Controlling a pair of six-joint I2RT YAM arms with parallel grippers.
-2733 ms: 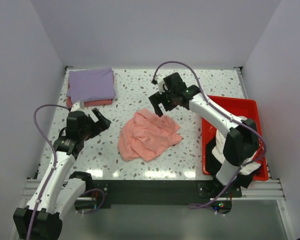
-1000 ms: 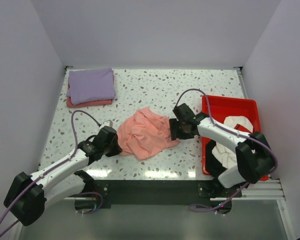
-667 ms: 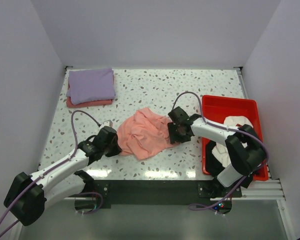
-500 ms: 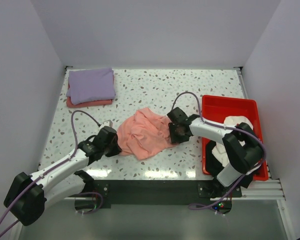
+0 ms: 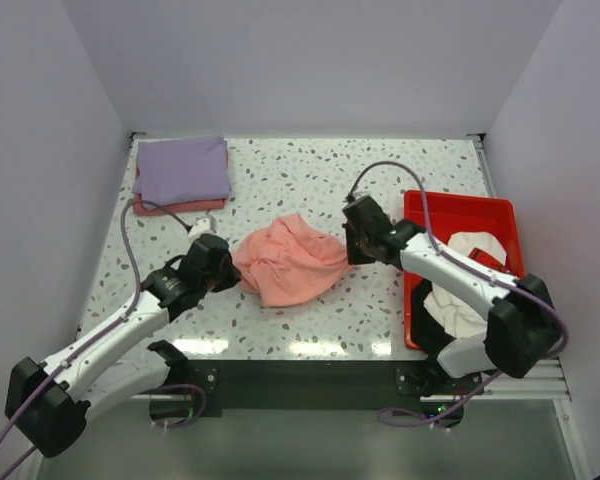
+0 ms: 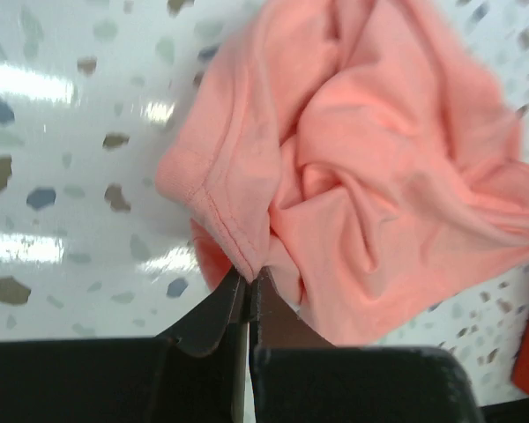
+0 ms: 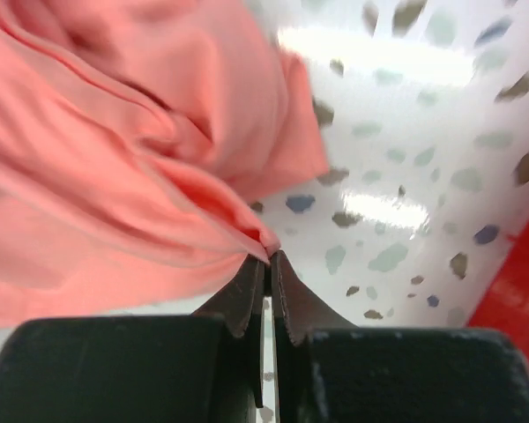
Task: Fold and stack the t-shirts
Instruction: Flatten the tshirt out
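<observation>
A crumpled salmon-pink t-shirt (image 5: 288, 262) hangs bunched between my two grippers over the middle of the speckled table. My left gripper (image 5: 232, 266) is shut on a hemmed edge of the salmon-pink t-shirt (image 6: 353, 167) at its left side. My right gripper (image 5: 348, 243) is shut on a fold of the salmon-pink t-shirt (image 7: 97, 167) at its right side. A folded lavender-purple t-shirt (image 5: 182, 170) lies on a folded pink one (image 5: 195, 207) at the back left corner. A white t-shirt (image 5: 460, 290) lies in the red tray (image 5: 450, 208).
The red tray stands at the table's right side, close to my right arm. White walls enclose the table (image 5: 280, 170) on three sides. The black front rail (image 5: 300, 375) runs along the near edge.
My right gripper shut on the salmon-pink t-shirt's right edge. Both grippers then rose and drew back, lifting the cloth into a tighter bunch. The left arm swung up and away from the table front.
</observation>
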